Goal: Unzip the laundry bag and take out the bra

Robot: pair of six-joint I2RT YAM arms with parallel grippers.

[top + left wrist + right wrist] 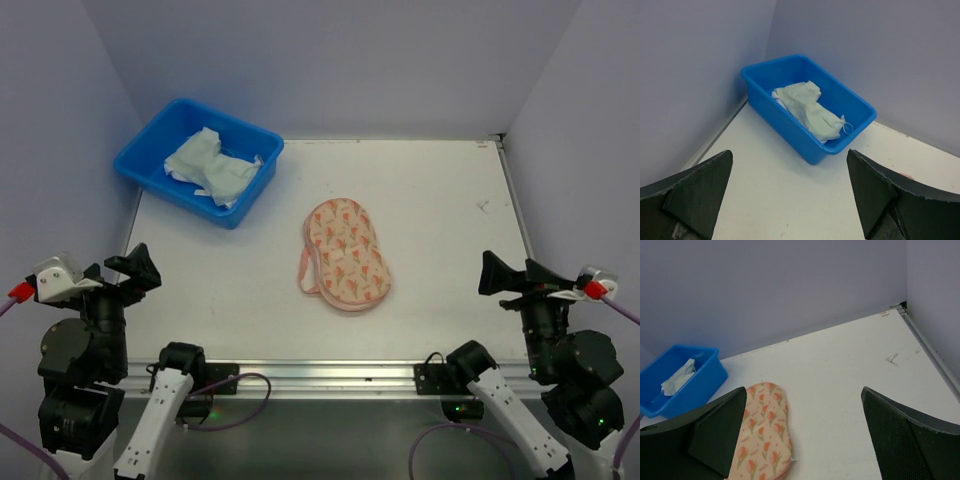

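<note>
The laundry bag [345, 255] lies flat mid-table, cream with orange-pink flowers, and looks shut; its pink loop [302, 275] hangs on its left side. It also shows in the right wrist view [762, 435]. A pale mint-white bra [210, 165] with a thin strap lies crumpled in the blue tub; it also shows in the left wrist view [810, 107]. My left gripper [143, 270] is open and empty at the near left, facing the tub [790, 160]. My right gripper [492, 273] is open and empty at the near right, well apart from the bag [804, 390].
The blue plastic tub [180, 195] stands at the back left corner, near the left wall, seen also from the left wrist [790, 131] and the right wrist [695, 387]. Grey-violet walls enclose the white table [440, 200] on three sides. A metal rail runs along the near edge.
</note>
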